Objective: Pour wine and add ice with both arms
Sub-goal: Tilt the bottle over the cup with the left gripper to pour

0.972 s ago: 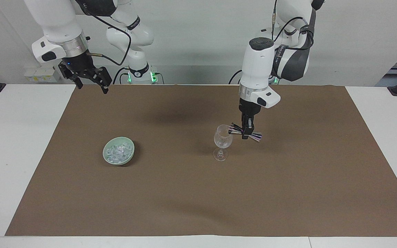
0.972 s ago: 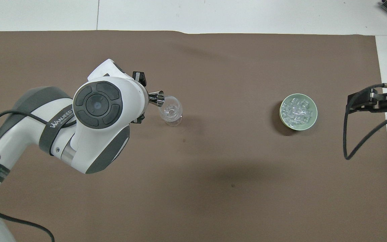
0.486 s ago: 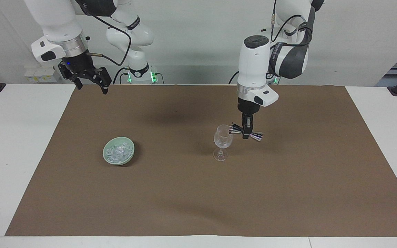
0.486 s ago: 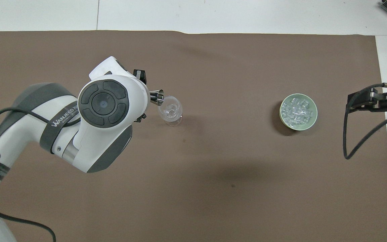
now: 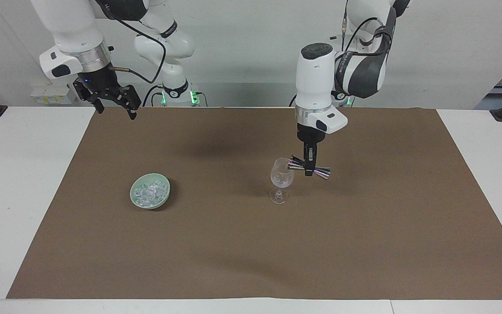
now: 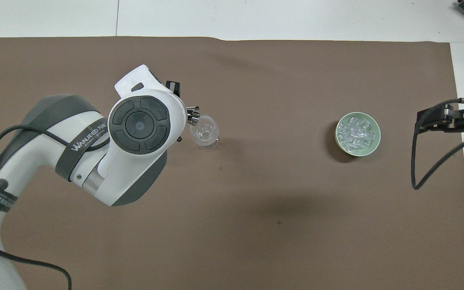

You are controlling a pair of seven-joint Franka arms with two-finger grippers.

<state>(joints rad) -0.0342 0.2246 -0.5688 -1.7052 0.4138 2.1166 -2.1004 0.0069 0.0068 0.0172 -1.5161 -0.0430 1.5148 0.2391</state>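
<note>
Left tool [image 5: 309,169] tips a jigger [image 5: 310,168] at the glass [image 5: 282,179]

Since a second ago the left tool [image 6: 95,153] has barely moved, keeping the jigger's mouth over the glass rim; glass, bowl [image 5: 150,191] and right tool [image 5: 113,98] have not moved. The left tool is clenched on the waist of the shiny, hourglass-shaped metal jigger, held lying sideways. The clear stemmed glass stands upright on the matte brown mat [image 5: 233,244] covering the white worktop [image 5: 24,183]. The ice [image 6: 357,133], small translucent chunks, is heaped in the round, smooth pale green bowl toward the right arm's end. The right tool waits released, raised over the mat's edge.
</note>
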